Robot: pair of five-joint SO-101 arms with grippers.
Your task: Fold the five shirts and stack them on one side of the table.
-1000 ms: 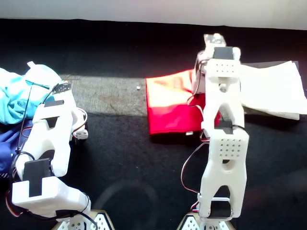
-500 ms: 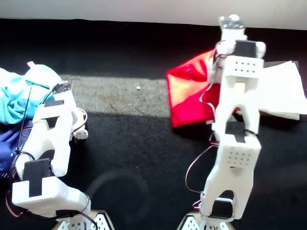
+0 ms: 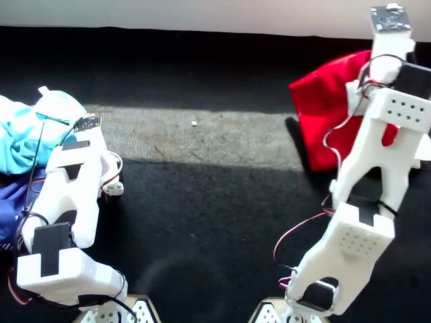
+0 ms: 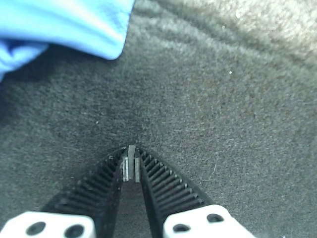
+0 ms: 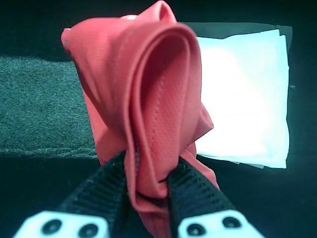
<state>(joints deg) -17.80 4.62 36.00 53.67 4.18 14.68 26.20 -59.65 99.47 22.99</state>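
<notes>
Right tool [image 5: 148, 164] was clamped on the red shirt [image 5: 158, 84], both ribbed fingers [image 5: 106, 186] pinching a thick bunched fold of the fabric. The shirt hung from it in loose rolled layers, not flat. In the high view the red shirt [image 3: 330, 101] sat at the far right of the counter [image 3: 202, 215], partly behind the right arm [image 3: 397, 108], with a dark shadow on the cloth just beside its near-left edge. A folded white shirt [image 5: 242, 94] lay flat on the counter past the red one in the right wrist view, the red fabric overlapping its near edge from that angle; couldn't tell if the two touched. Left tool [image 4: 131, 161] was together, toothed fingers [image 4: 168, 186] meeting at the tips with nothing between them, pointed down at bare black counter cloth. A light blue shirt [image 4: 64, 20] lay near it, apart from the tips. In the high view the left arm [image 3: 67, 188] was folded back at the left side, next to a crumpled pile: the light blue shirt [image 3: 23, 134] on top and a dark blue shirt [image 3: 10, 202] nearer the counter's front edge, both unfolded. A lighter sunlit band [image 3: 202, 138] crossed the middle of the counter, with a small white speck [image 3: 194, 123] on it.
</notes>
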